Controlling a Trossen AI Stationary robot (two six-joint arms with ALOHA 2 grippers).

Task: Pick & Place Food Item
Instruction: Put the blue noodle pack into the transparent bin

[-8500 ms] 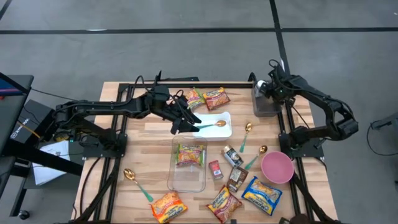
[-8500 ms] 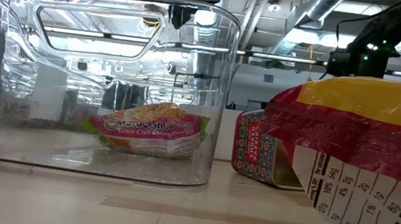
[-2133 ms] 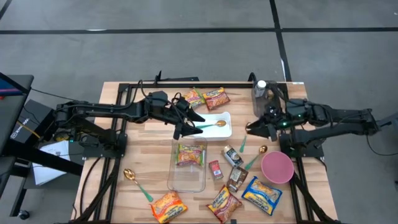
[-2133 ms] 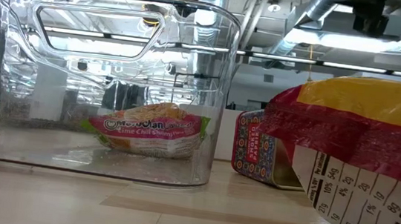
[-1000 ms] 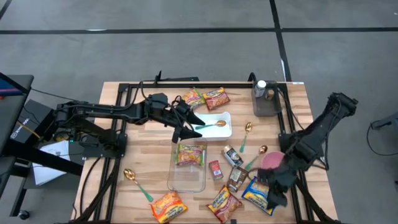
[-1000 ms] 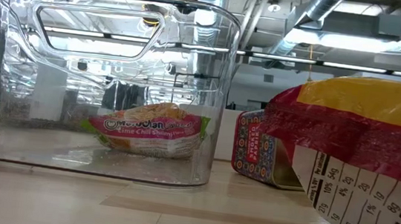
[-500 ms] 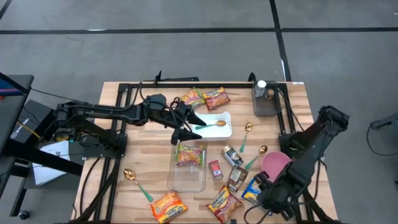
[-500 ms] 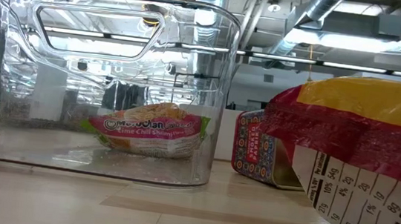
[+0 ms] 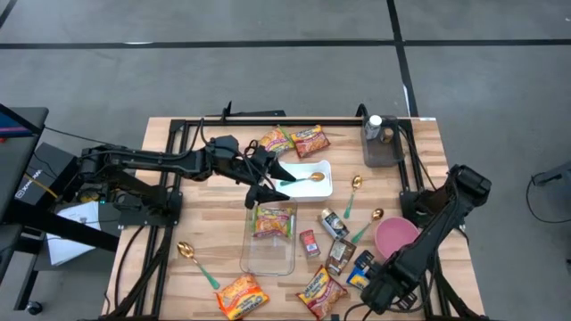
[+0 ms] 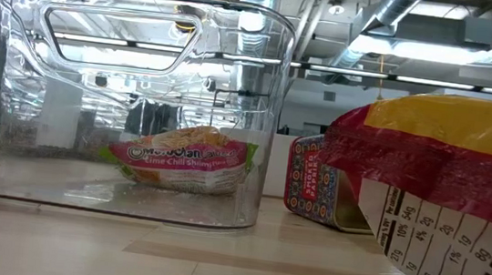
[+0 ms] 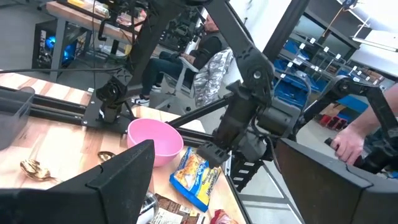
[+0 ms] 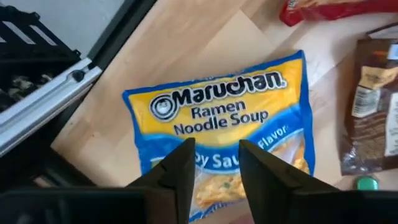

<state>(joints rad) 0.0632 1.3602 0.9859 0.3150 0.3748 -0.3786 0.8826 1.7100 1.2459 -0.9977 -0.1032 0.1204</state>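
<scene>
Near the table's front right corner, the right gripper (image 12: 213,163) is hanging just over the blue and yellow ramen packet (image 12: 227,124), fingers (image 12: 178,176) a narrow gap apart with the packet showing between them; contact with the packet can't be told. From above, the right arm is covering most of that packet (image 9: 361,271), only a corner peeking out beside the brown pouch (image 9: 340,255). The pink bowl (image 9: 396,237) is sitting just behind the packet, on the right side.

Over the far end of the clear bin (image 9: 268,239), the left gripper (image 9: 265,193) is hovering with fingers spread wide, holding nothing. One ramen packet (image 9: 272,221) is lying inside the bin, also showing through the wall in the low view (image 10: 186,160). The white tray (image 9: 308,179) with a gold spoon (image 9: 303,177) is lying just behind the bin.

Scattered on the wooden table (image 9: 210,225): two packets (image 9: 297,140) at the far edge, an orange packet (image 9: 242,296) and a red packet (image 9: 320,292) at the near edge, a small red box (image 9: 310,242) right of the bin, more spoons (image 9: 196,263) left and right. The grey container (image 9: 381,146) is standing at the far right corner.
</scene>
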